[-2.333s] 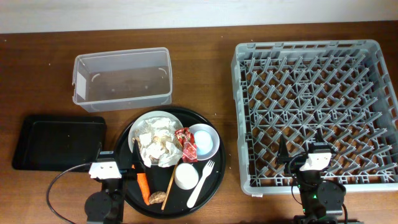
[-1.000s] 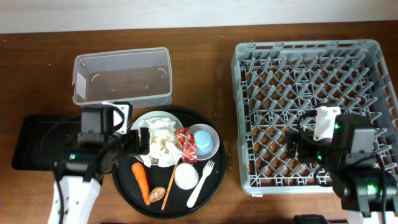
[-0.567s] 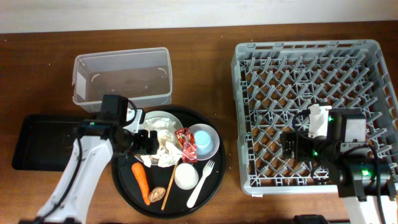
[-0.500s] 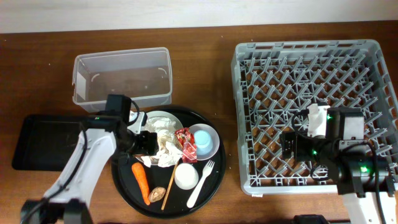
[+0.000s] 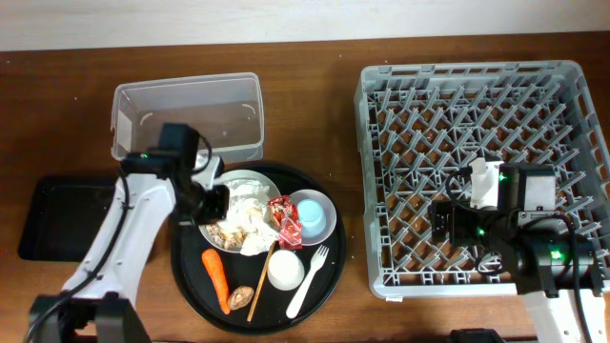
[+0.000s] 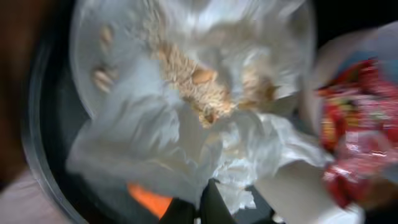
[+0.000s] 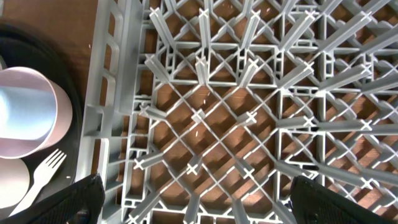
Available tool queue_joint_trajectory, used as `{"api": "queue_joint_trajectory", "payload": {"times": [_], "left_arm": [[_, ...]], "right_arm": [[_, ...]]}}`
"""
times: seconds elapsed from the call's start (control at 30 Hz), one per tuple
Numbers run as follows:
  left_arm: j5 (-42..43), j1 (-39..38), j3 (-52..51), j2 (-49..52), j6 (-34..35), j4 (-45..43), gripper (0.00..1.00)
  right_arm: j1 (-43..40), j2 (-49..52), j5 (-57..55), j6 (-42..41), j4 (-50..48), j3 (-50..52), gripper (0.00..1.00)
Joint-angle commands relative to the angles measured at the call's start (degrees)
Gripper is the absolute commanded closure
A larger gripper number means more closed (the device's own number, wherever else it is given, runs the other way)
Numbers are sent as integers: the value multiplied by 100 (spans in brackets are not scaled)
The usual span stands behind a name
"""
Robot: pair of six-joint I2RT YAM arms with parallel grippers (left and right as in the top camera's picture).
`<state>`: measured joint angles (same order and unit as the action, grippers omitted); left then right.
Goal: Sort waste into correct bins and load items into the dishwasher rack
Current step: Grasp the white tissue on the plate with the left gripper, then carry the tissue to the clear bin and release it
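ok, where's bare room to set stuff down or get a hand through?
Tub, black tray and rack are empty. Bare table between round tray and rack, and between tub and rack. Round tray is crowded; left gripper is at the napkins there. Right gripper hangs over rack's near side.

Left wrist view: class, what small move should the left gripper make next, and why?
Probably a short, slow lift. The left gripper has its fingertips close together at the crumpled napkin in the wide bowl, though a grip isn't certain; lifting would show whether the napkin comes free of the grainy food.
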<state>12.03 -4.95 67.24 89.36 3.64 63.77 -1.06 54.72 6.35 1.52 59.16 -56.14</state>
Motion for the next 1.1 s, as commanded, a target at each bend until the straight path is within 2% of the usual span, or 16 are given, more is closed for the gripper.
{"api": "queue_joint_trajectory", "payload": {"times": [0.0,0.07,0.23,0.37,0.43,0.5,0.53,0.57,0.6,0.63,0.7,0.8,0.87,0.93,1.07], "left_arm": [[-247,37,844,-275,-52,94,99],[-584,37,957,-278,-50,-144,99],[-1132,35,946,-116,-48,-1969,99],[-1340,37,942,442,-48,-2986,98],[-1335,37,942,754,-48,-3296,85],[-1335,35,942,1023,-48,-3462,60],[-1335,37,942,1051,-48,-3473,53],[-1333,35,946,1051,-48,-3491,39],[-1333,35,997,1003,-50,-3475,16],[-1331,35,1071,925,-50,-3407,8],[-1172,35,1187,691,-48,-3119,7],[-472,35,1196,271,-48,-2608,5],[151,22,1193,188,-46,-1781,8],[323,-105,1084,260,-42,-1069,9],[321,-533,302,400,109,-1075,11]], "right_arm": [[31,2,50,-2,-2,-109,2],[31,2,50,-2,-2,-109,2],[31,2,52,-4,0,-109,2],[31,2,52,-4,0,-109,2],[31,2,52,-4,2,-109,2],[31,2,52,-4,2,-109,2],[31,2,52,-4,2,-109,1],[31,2,52,-4,2,-109,2],[31,2,52,-2,0,-109,2],[31,2,52,-4,2,-109,2],[31,2,52,-4,4,-109,2],[31,2,52,-4,2,-109,2],[31,2,52,-4,4,-109,2],[31,2,52,-4,7,-109,2],[31,2,55,-4,22,-109,2]]}}
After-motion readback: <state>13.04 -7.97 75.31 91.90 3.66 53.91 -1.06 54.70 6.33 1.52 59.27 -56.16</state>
